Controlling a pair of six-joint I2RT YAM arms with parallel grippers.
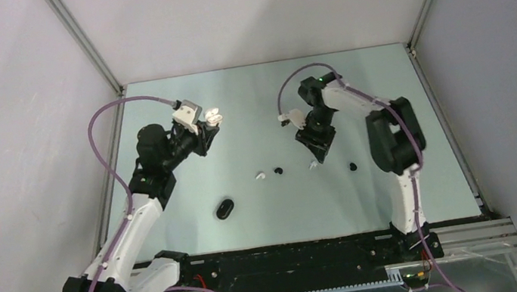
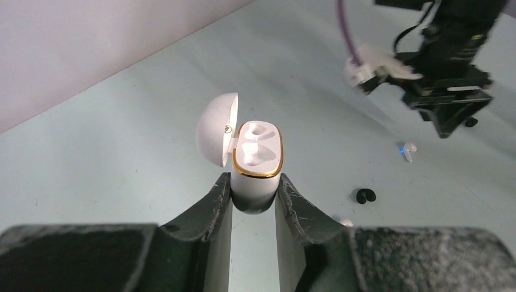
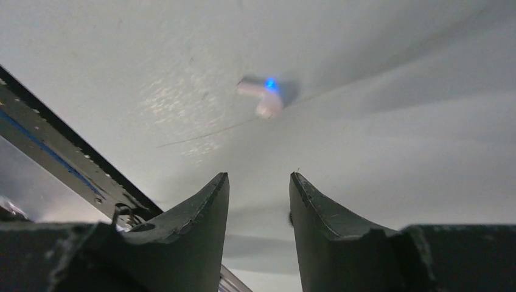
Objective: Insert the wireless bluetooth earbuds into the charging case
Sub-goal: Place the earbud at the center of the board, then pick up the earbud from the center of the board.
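White case (image 2: pixel 257 176) of glossy plastic with a shiny gold metallic rim, left fingers (image 2: pixel 204 219) matt black, rough and scuffed pale at the edges, right fingers (image 3: pixel 195 213) the same, table (image 2: pixel 122 152) smooth with a soft sheen, white bud (image 3: pixel 261 97) glossy, black case (image 1: pixel 225 209) shiny.

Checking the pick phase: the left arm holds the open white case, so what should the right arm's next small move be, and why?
Probably ease the right gripper down onto the white earbud and close. Its jaws stand open and empty, the bud lies on the table just ahead of them, and the white case held by the left gripper shows both sockets empty.
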